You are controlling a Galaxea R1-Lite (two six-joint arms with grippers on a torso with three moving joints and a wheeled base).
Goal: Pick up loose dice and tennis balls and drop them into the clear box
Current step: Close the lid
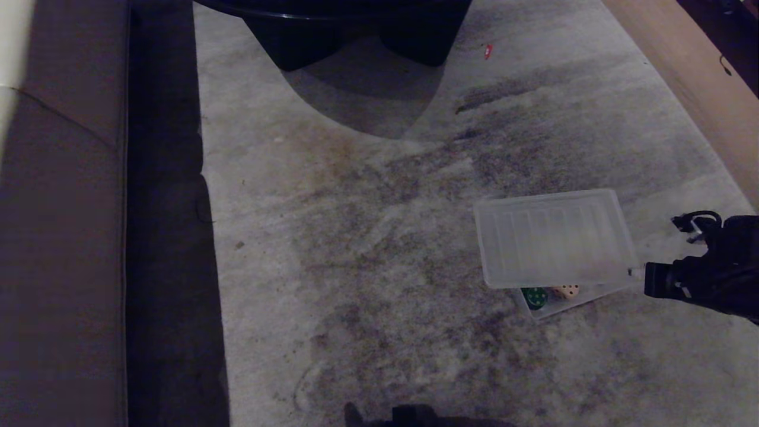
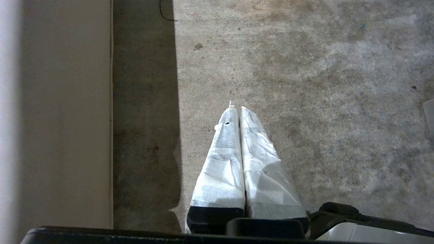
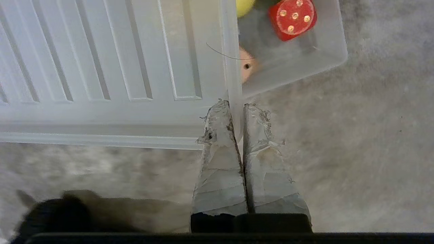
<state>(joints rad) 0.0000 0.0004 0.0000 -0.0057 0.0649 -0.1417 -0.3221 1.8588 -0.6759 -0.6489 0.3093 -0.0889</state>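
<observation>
The right gripper (image 3: 237, 108) was pinched on the lid's (image 3: 112, 67) corner, apparently to close the box (image 3: 325, 57) it mostly covered.

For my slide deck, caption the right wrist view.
Right hand shut on the ribbed translucent plastic lid's edge, the clear plastic box partly uncovered, showing a red white-pipped die.

Right arm (image 1: 711, 279): black housing, blocky black end section with a small pale tip, and a black looped cable (image 1: 697, 222) on its upper side. Right gripper (image 3: 237, 105): two tapered fingers (image 3: 220, 162) wrapped in grey-white tape, frayed and soiled at the tips, seated in a black base. Left gripper (image 2: 237, 108): two matching fingers (image 2: 223, 162) in cleaner, wrinkled white tape, one small dark mark near a tip, black base, grey casing beside it.
</observation>
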